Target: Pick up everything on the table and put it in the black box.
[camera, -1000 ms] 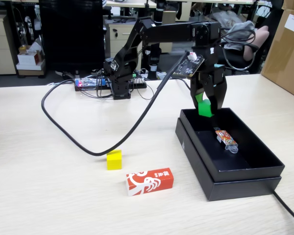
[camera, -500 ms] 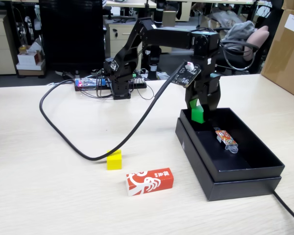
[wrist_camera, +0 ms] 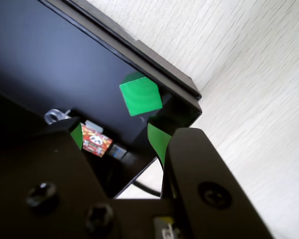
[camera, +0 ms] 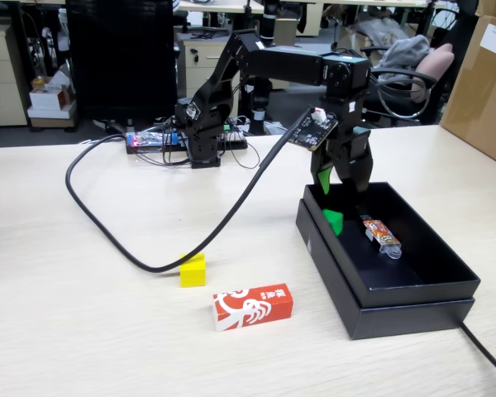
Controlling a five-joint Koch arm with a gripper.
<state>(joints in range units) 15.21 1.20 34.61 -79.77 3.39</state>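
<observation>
The green cube [camera: 334,221] lies inside the black box [camera: 413,285], in the box's far corner on the left as the fixed view shows it, directly below the tool [camera: 339,188] and clear of it; the wrist view shows the same cube [wrist_camera: 140,94] resting tilted on the box floor against the corner wall [wrist_camera: 154,69], with open space between it and the tool's green-padded fingertips [wrist_camera: 158,139]. The tool [wrist_camera: 117,137] hangs over that corner with its jaws spread apart, holding nothing and touching nothing. Further along the box floor, to the right in the fixed view, lies a slim orange-patterned packet [camera: 381,234] with clear ends, apart from the cube; in the wrist view it shows between the fingers as a small red and orange patch [wrist_camera: 96,141]. Out on the light wood-grain surface [camera: 83,314], well to the left of the box, sits the yellow cube [camera: 193,270], and just in front of it and a little to the right lies the red carton [camera: 253,306] with white swirl print, on its long side. A thick black cable [camera: 132,248] loops from the arm down across the surface and passes right against the yellow cube's far side. The arm's base [camera: 202,136] stands at the back of the surface beside a tangle of wiring.
</observation>
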